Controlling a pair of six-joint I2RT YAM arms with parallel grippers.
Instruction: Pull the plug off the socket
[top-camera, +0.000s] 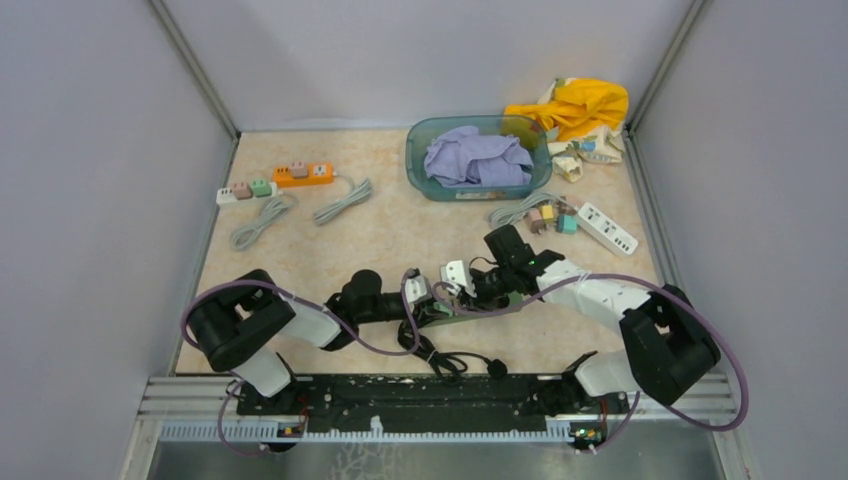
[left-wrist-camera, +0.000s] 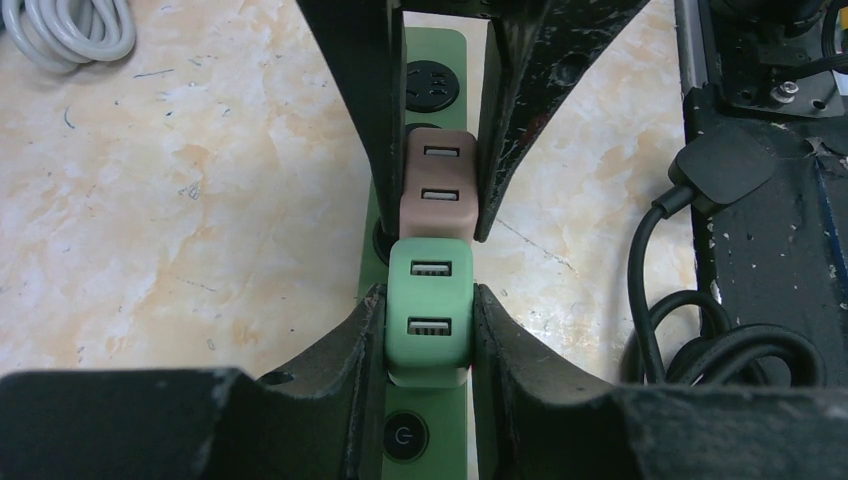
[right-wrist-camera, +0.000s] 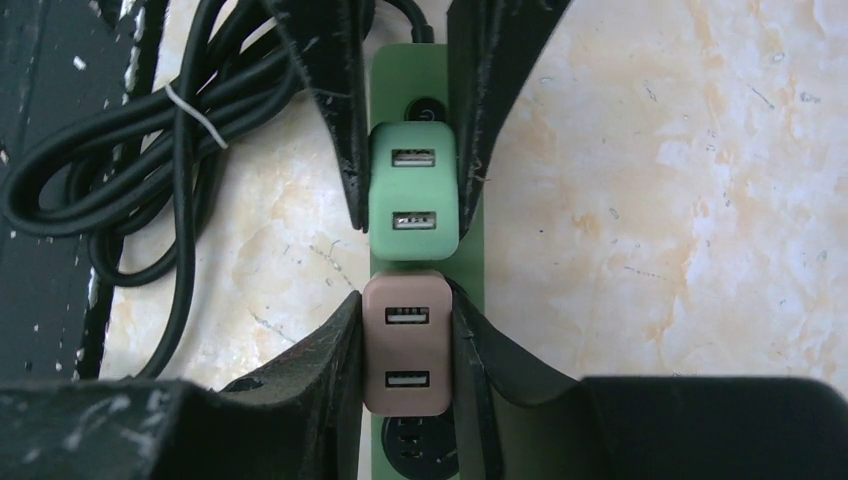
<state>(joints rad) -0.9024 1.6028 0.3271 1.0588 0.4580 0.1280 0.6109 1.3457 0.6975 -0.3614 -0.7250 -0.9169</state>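
Green plug (left-wrist-camera: 428, 310) flush against brown plug (left-wrist-camera: 437, 185)

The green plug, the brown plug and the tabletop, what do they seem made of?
The green plug and brown plug: likely moulded plastic, matte, with soft sheen and rounded corners. The tabletop: marble-patterned cream and beige, smooth; whether stone or printed laminate is unclear.

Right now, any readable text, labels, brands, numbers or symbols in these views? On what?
Power symbol, no letters: on the round button of the green power strip.
Green plug, brown plug: no print visible, only USB slots.
White strip, orange strip: too small to read.
No words, brands or numbers legible anywhere.
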